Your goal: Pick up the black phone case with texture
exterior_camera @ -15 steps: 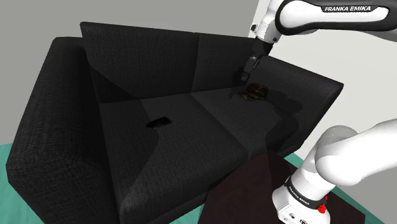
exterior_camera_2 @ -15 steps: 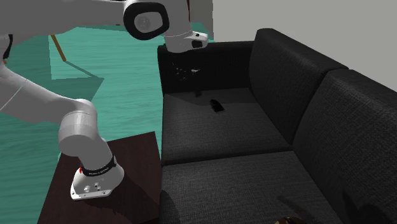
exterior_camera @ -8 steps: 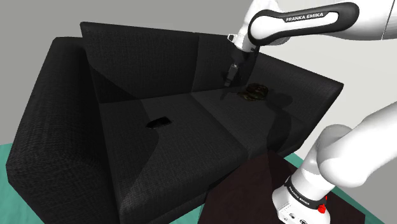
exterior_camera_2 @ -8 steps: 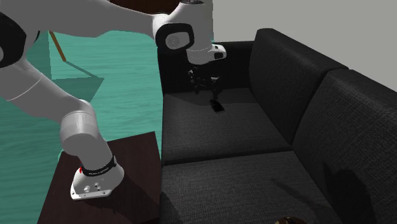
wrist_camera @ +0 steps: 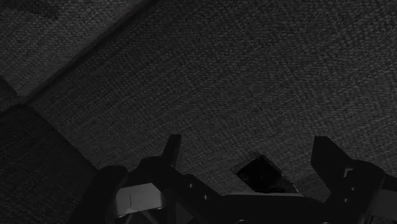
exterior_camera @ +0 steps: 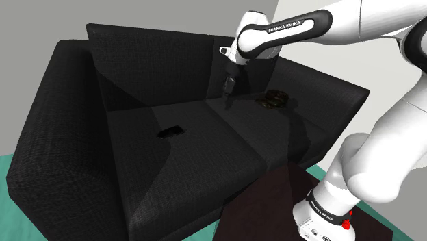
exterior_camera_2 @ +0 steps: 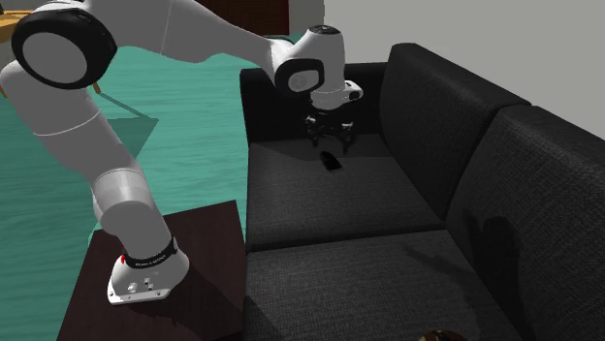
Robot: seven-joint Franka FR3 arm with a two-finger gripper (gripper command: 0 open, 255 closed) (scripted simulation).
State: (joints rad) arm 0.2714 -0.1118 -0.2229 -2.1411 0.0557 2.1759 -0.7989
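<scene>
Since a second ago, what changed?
The gripper swung toward the shoulder view's left, from near the mottled green object toward the black phone case. Its fingers stand open, holding nothing. The phone case and green object lie unmoved on the sofa.

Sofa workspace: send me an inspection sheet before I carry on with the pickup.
Surface: black fabric sofa, two seat cushions.
Job's things: black phone case flat on the cushion at the shoulder view's left, untouched.
Clutter: camouflage-patterned item on the other cushion, near the backrest.
Tool: open, empty, in the air above the seat.
Cables: nothing seen.
Surroundings: teal floor, dark brown stand, grey wall.
</scene>
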